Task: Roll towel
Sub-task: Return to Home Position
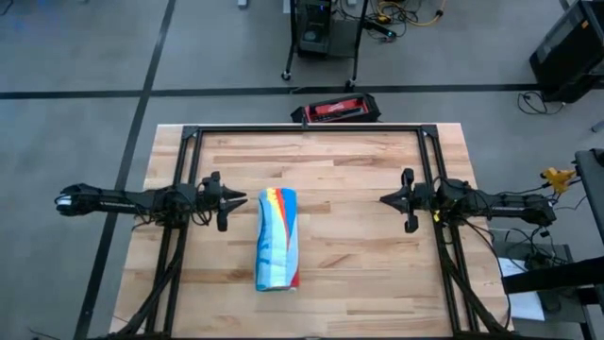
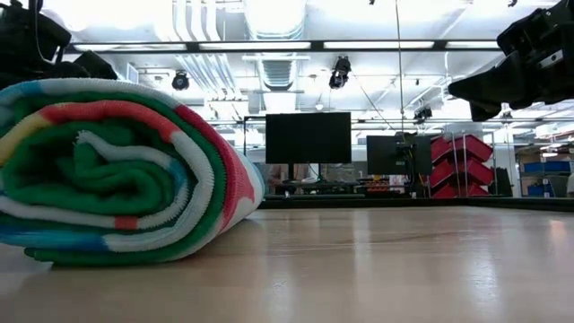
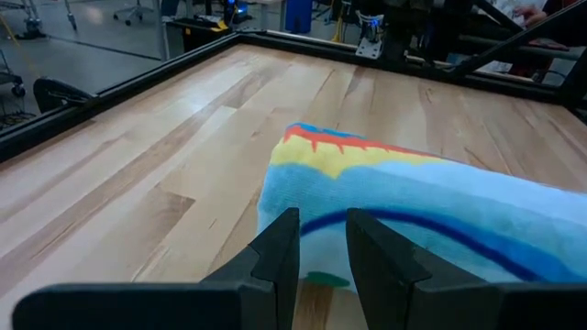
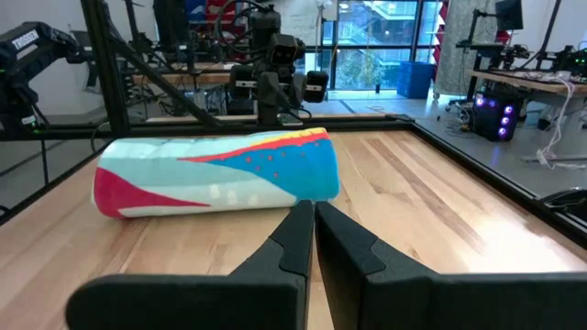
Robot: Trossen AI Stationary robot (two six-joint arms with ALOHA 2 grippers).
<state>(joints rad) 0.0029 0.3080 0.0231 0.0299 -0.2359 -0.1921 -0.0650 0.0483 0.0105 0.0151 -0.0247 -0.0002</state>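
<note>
The towel (image 1: 277, 238) lies rolled up into a tube in the middle of the table, its length running from the near side to the far side. Its outside is pale blue with red, yellow and dark blue shapes. The low view shows its spiral end (image 2: 117, 170) with green inner layers. It rests on its long side on the wood. My left gripper (image 1: 241, 200) hovers just left of the roll's far end, fingers a little apart (image 3: 323, 247) and touching nothing. My right gripper (image 1: 387, 201) is shut (image 4: 314, 225) and empty, well to the right of the roll.
A black metal frame (image 1: 307, 129) runs along the table's far edge and down both sides. A red and black box (image 1: 335, 110) lies just beyond the far edge. Bare wood (image 1: 344, 236) lies between the roll and my right gripper.
</note>
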